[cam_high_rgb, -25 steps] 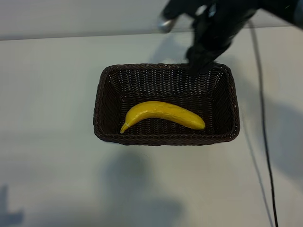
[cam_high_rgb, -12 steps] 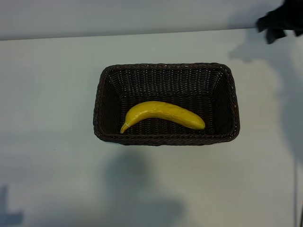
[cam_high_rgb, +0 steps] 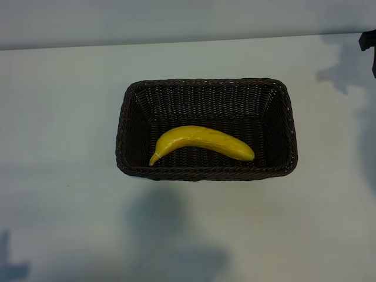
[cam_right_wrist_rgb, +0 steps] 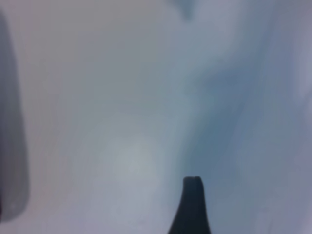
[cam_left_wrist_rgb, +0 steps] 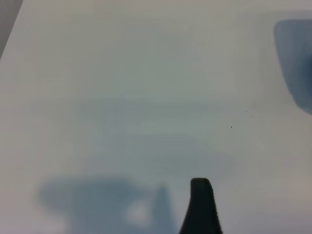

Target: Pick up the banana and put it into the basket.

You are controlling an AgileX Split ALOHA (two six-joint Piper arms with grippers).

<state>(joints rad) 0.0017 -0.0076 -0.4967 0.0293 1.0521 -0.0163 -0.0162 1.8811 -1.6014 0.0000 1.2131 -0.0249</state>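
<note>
White tabletop [cam_high_rgb: 64, 117] fills the exterior view from above, with a paler band along its far edge. Centre: the basket [cam_high_rgb: 205, 174], dark brown woven wicker, rectangular with rounded corners, standing flat on the table. Inside it lies the banana [cam_high_rgb: 202, 141], bright yellow, resting on the basket floor toward the near wall, its tapered stem tip pointing to the view's left and its blunt end to the right. Nothing touches or covers the fruit.

Right edge of the exterior view: a small dark piece of the right arm [cam_high_rgb: 370, 44], cut off by the frame, well apart from the basket; which part of the arm it is cannot be made out. Soft grey shadows fall on the table near it and along the near side.

Left wrist view: one dark fingertip [cam_left_wrist_rgb: 201, 204] of the left gripper over bare table; the second finger is out of frame. Right wrist view: likewise a single dark fingertip [cam_right_wrist_rgb: 191, 204] of the right gripper above blurred bare table. Both claws stand released and wide, grasping nothing. The left arm itself does not appear in the exterior view.
</note>
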